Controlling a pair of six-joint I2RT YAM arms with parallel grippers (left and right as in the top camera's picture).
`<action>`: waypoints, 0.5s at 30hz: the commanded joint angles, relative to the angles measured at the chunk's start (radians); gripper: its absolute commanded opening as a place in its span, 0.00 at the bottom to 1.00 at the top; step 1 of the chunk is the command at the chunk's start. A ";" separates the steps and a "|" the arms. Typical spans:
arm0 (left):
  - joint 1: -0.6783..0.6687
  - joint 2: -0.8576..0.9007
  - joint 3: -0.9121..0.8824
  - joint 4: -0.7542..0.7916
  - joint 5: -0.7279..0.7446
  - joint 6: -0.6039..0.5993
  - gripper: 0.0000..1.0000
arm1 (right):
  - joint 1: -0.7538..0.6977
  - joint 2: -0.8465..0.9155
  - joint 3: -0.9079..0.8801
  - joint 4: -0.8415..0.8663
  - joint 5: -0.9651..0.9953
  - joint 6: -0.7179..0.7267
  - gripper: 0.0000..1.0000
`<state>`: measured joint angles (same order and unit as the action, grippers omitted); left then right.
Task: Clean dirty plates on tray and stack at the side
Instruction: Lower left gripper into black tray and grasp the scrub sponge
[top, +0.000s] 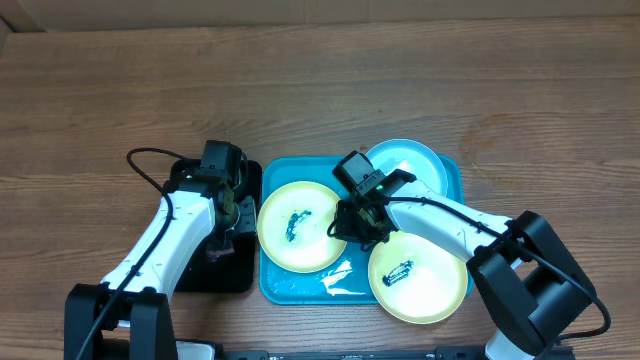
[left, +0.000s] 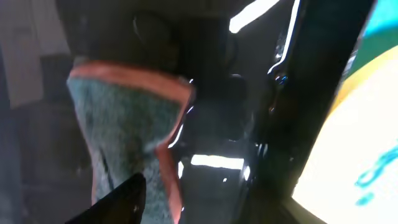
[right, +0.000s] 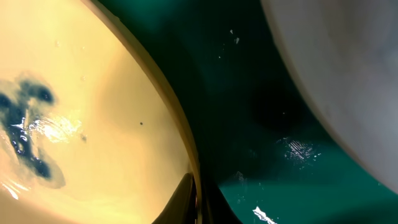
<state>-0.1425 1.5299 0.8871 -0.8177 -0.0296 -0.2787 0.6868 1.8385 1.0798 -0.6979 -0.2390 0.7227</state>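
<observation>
The blue tray (top: 290, 285) holds three plates. A yellow-green plate (top: 290, 245) with a dark blue smudge lies at its left. A light blue plate (top: 410, 160) lies at the back right, and a second smudged yellow-green plate (top: 425, 290) at the front right. My right gripper (top: 352, 226) is shut on the right rim of the left plate. In the right wrist view its fingers (right: 198, 202) pinch that plate's (right: 93, 124) rim. My left gripper (top: 232, 215) hangs over the black tray, part open at a grey-green sponge (left: 124, 130) with an orange edge. Only one finger (left: 118, 202) shows clearly.
A small black tray (top: 225, 275) sits left of the blue tray, under my left gripper. White streaks (top: 340, 278) mark the blue tray floor between the plates. A pale plate (right: 348, 74) shows at the right wrist view's upper right. Bare wooden table (top: 320, 90) lies behind.
</observation>
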 joint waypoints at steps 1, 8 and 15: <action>-0.001 -0.026 0.002 0.015 0.034 0.047 0.58 | 0.005 0.005 -0.006 -0.003 -0.017 0.008 0.04; -0.001 -0.160 0.002 -0.003 0.015 0.037 0.62 | 0.005 0.005 -0.006 -0.003 -0.017 0.007 0.04; 0.007 -0.224 -0.005 -0.097 -0.064 -0.034 0.68 | 0.005 0.005 -0.006 -0.006 -0.026 0.007 0.04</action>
<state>-0.1425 1.3045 0.8871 -0.9047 -0.0505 -0.2829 0.6868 1.8385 1.0798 -0.7010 -0.2455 0.7296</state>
